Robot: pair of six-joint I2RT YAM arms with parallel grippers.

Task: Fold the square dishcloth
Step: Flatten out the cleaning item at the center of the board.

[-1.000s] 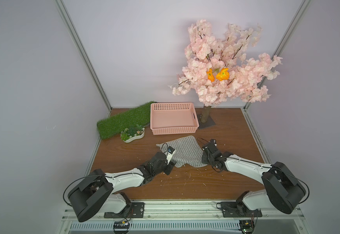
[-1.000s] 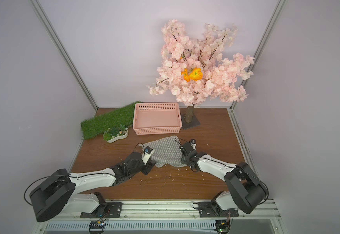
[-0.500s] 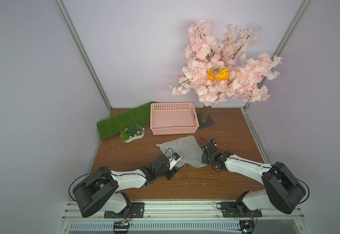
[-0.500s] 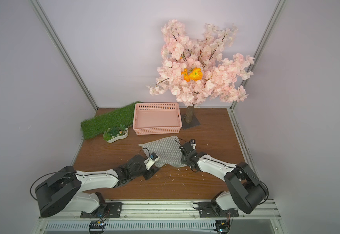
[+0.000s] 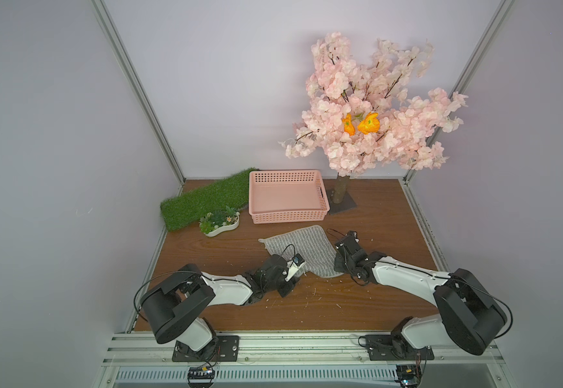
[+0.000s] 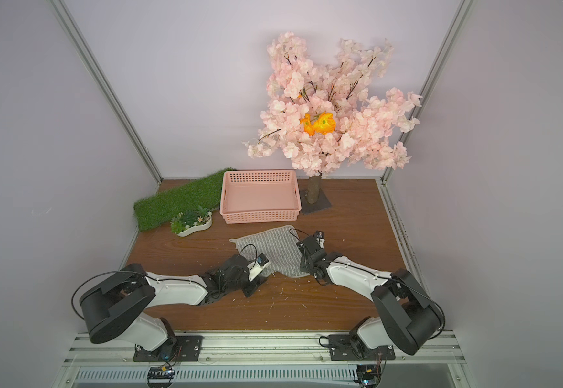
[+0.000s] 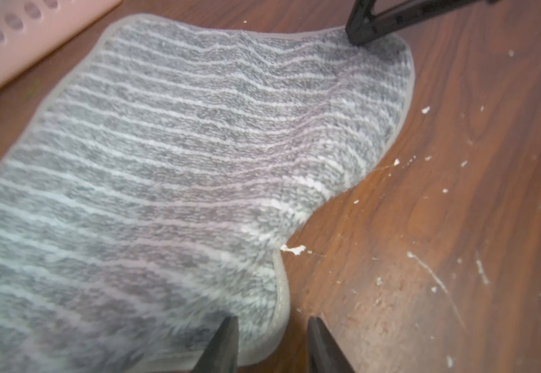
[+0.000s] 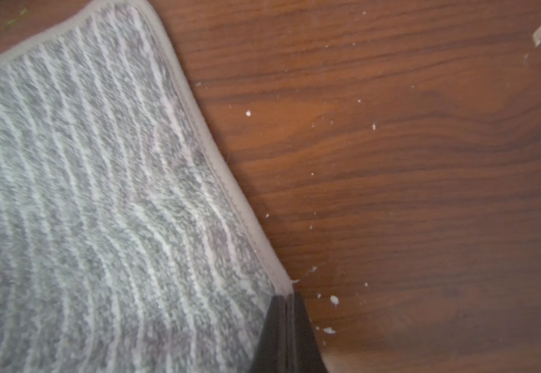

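The square dishcloth [image 5: 302, 248] [image 6: 273, 248], grey with thin whitish stripes, lies rumpled on the wooden table just in front of the pink basket. My left gripper [image 5: 298, 275] [image 7: 272, 326] is low at the cloth's near-left corner. It is open, and its two tips straddle the grey hem [image 7: 280, 290]. My right gripper [image 5: 338, 267] [image 8: 285, 300] is shut on the hem at the near end of the cloth's right edge [image 8: 230, 193]. Its black fingers [image 7: 369, 22] show at the far corner in the left wrist view.
The pink basket [image 5: 287, 218] stands behind the cloth, with a green grass mat [image 5: 203, 201] and a small white planter [image 5: 219, 223] to its left. A blossom tree [image 5: 367, 111] rises at the back right on a dark base. White crumbs [image 5: 317, 292] dot the wood near the front.
My left gripper has slid right and toward the front along the cloth's left edge to its near corner, and its jaws have narrowed. The right arm has stayed put.
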